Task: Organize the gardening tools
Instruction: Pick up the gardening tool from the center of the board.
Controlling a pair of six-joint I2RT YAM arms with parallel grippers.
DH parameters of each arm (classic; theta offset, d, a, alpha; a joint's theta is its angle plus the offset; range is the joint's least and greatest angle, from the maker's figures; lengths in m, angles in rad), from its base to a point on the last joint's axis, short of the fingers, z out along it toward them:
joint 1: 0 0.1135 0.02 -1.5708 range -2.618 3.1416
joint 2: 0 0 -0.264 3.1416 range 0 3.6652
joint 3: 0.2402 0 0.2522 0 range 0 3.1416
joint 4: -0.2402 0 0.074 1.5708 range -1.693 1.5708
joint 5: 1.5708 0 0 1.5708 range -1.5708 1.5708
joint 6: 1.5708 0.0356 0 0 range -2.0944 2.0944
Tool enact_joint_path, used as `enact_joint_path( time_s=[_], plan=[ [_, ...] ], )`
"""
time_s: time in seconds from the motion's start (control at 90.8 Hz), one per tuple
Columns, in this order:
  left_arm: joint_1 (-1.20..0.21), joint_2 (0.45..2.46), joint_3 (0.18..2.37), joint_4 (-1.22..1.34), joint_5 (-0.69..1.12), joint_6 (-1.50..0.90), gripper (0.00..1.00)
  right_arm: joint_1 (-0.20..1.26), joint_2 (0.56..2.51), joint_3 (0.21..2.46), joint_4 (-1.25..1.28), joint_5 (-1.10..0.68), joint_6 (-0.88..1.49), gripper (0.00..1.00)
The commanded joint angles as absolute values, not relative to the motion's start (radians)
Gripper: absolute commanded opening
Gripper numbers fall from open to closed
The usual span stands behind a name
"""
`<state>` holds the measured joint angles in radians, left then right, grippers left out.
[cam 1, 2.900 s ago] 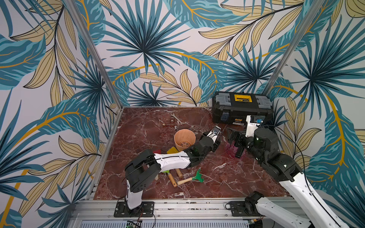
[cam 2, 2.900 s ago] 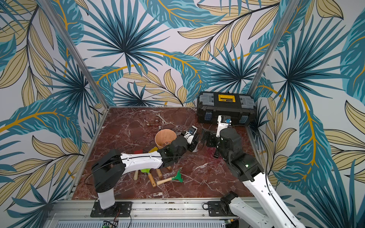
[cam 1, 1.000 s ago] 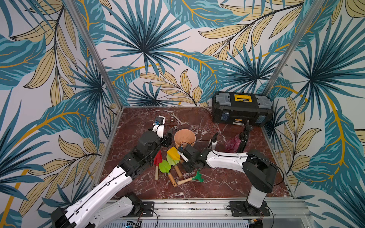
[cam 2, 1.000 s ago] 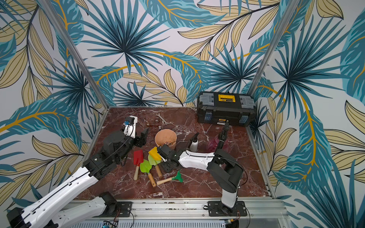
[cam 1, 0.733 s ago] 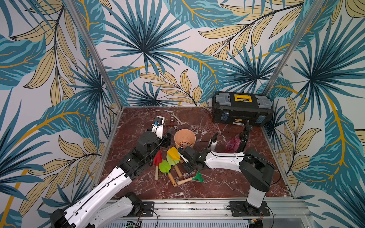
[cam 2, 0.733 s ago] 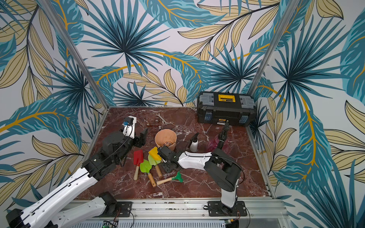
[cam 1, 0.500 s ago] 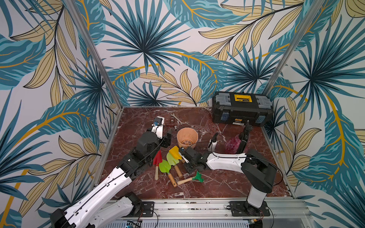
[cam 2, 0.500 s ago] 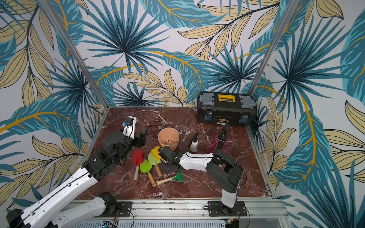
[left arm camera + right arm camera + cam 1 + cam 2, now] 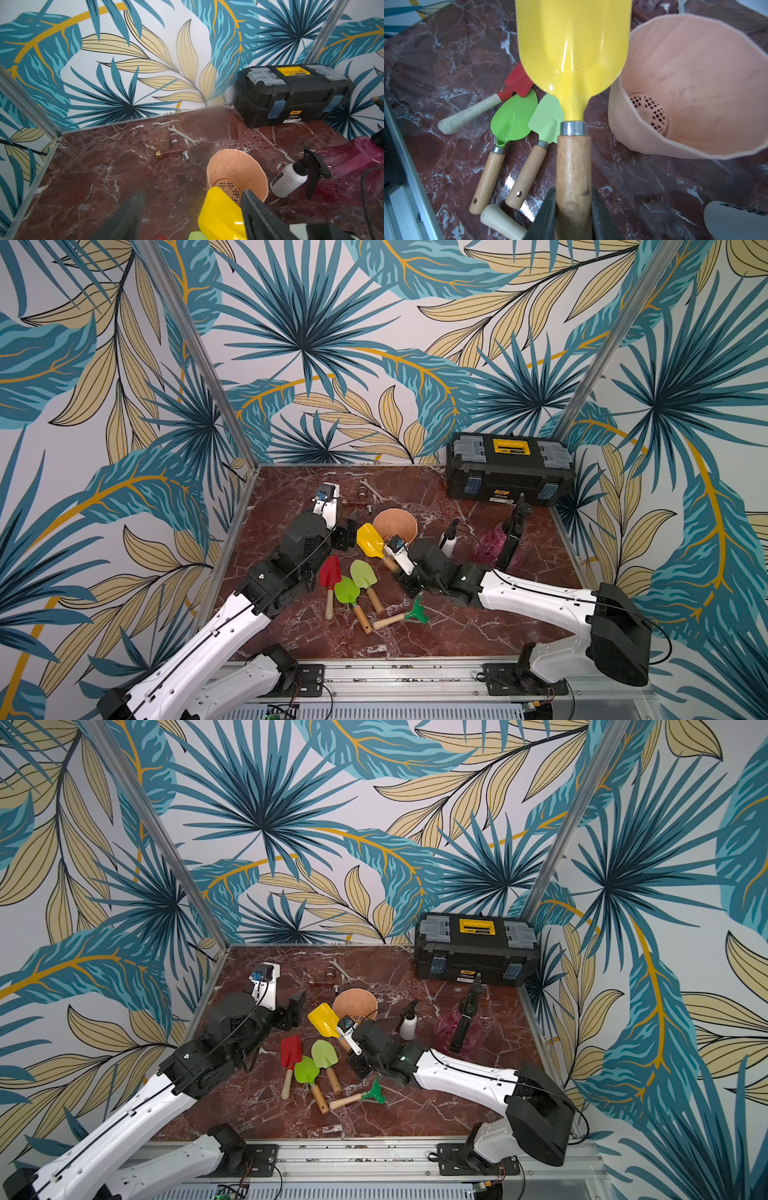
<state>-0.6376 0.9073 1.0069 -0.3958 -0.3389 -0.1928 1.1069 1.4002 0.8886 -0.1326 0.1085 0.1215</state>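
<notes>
Red-veined marble tabletop (image 9: 436, 639) forms the floor of a cell closed in by leaf-patterned walls (image 9: 307, 323). Near its middle sits the yellow spade (image 9: 571, 41), gripped by the right gripper (image 9: 573, 199). The jaws are pinched narrow on the wooden handle, back from the metal collar. The blade points away from that arm and overlaps the tip of one green blade in the right wrist view.

The left gripper (image 9: 192, 196) has its fingers spread wide and holds nothing. The yellow blade shows just beside one of those fingers, and whether they touch cannot be told.

Right beside the yellow blade is the peach pot (image 9: 409, 519), its mesh bottom visible through the open mouth.

On the near side of the held spade three more spades lie flat in a tight cluster, handles toward the front rail. The red spade (image 9: 330, 571) is on the left arm's side. The bright green spade (image 9: 347, 591) overlaps the red blade's corner, and the pale green spade (image 9: 363, 573) lies against the bright green one. The green rake (image 9: 417, 614) lies nearer the front, its wooden handle end close to the bright green spade's handle end.

Toward the right arm's side stands the white spray bottle (image 9: 448, 545), and beyond it the pink sprayer (image 9: 490, 545) with its black pump upright.

Farther back, a wrench (image 9: 182, 135) and small fittings (image 9: 169, 154) lie loose on the marble. The toolbox (image 9: 509, 472), black with a yellow handle, sits closed against the rear wall.
</notes>
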Motion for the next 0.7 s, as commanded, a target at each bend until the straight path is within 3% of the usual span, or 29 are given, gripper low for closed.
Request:
enact_joint_path(
  time_s=[0.0, 0.165, 0.44, 0.694],
  plan=[
    [-0.629, 0.888, 1.071, -0.469, -0.286, -0.264, 0.78, 1.111, 1.339, 0.832, -0.025, 0.155, 0.125, 0.2],
    [-0.601, 0.912, 1.112, -0.49, -0.172, -0.353, 0.78, 1.115, 1.269, 0.766, 0.084, 0.208, 0.16, 0.2],
    [-0.583, 1.017, 1.092, -0.429, -0.026, -0.478, 0.69, 1.126, 1.241, 0.749, 0.169, 0.25, 0.159, 0.2],
    [-0.583, 1.072, 1.074, -0.389, 0.005, -0.504, 0.51, 1.141, 1.27, 0.771, 0.177, 0.253, 0.155, 0.2]
  ],
)
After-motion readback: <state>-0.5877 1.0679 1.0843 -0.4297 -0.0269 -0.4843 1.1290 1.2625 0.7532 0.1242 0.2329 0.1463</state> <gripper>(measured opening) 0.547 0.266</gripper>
